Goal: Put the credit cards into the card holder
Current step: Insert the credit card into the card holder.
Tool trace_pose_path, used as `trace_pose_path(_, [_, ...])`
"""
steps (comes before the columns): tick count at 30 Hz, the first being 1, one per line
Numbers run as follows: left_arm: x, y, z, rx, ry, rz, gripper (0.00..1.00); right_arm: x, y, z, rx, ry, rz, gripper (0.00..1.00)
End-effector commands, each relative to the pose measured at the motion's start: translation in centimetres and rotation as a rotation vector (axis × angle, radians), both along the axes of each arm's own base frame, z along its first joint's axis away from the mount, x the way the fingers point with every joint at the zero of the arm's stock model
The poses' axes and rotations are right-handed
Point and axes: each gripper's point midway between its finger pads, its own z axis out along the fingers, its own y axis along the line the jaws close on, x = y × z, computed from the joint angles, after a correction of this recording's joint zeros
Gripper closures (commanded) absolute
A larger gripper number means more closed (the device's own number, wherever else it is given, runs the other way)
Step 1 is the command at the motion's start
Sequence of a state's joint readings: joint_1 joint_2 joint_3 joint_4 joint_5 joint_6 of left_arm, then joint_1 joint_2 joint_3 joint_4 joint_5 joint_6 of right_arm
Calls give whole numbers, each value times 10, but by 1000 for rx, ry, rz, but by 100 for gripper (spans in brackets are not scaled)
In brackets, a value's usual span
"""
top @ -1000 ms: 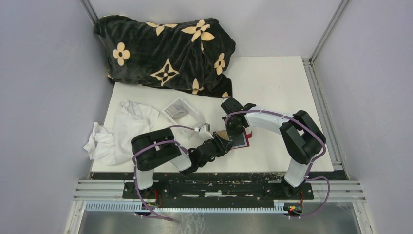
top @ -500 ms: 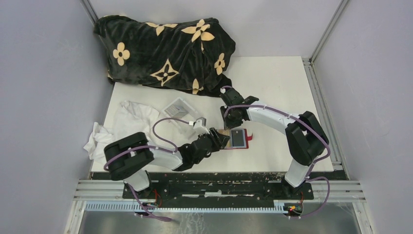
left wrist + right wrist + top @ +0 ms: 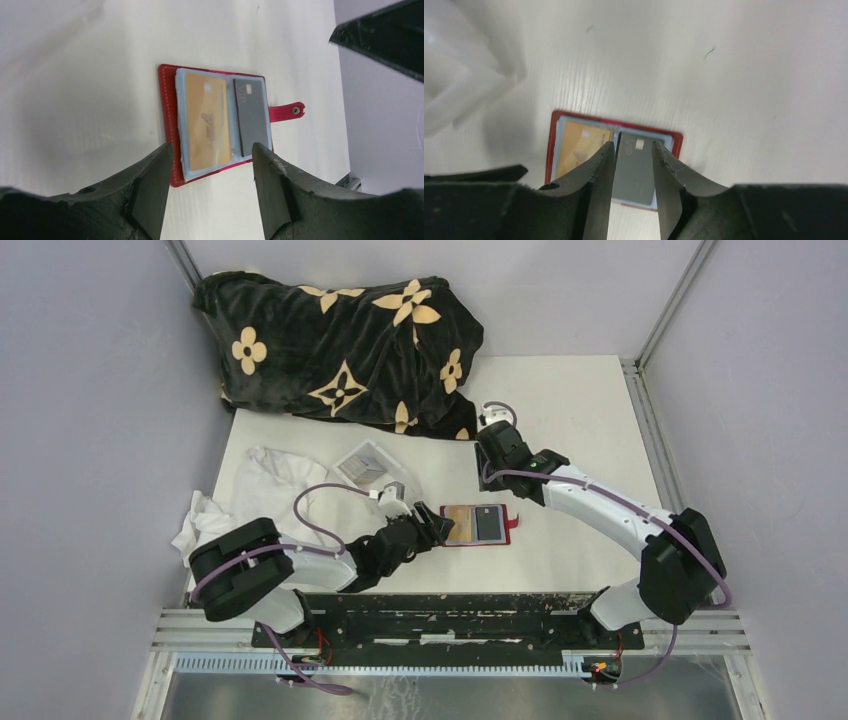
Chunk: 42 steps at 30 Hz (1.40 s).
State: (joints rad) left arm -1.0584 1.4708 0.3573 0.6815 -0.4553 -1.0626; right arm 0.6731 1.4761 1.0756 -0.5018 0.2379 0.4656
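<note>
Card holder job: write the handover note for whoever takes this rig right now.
Left hand: open, empty, low beside the card holder.
Right hand: open, empty, above the holder.
The holder lies open on the table; the orange card and grey card sit in its sleeves.
Left to do: check the clear box for more cards, which cannot be told from these views. The holder is not yet closed.

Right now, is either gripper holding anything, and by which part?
Nothing is held. The left gripper and right gripper both stand open; the card holder lies flat on the table, ungripped.
</note>
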Motion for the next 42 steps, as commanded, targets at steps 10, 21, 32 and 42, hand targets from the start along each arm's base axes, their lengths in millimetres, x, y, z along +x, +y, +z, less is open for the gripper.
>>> trace_pose_path(10, [21,-92,63,-69,-185,-4,36,77,-30,54,63,-423,-469,64])
trace_pose_path(21, [13,-90,77,19,-350,46,40,75,-32,51,-24,-457,-512,64])
trace_pose_path(32, [-11,-95,90,-102,-420,-92,31,83,-44,52,-98,-483,-707,99])
trace_pose_path(42, [10,-78,109,-105,-441,85,31,72,-46,67,-44,-548,-656,72])
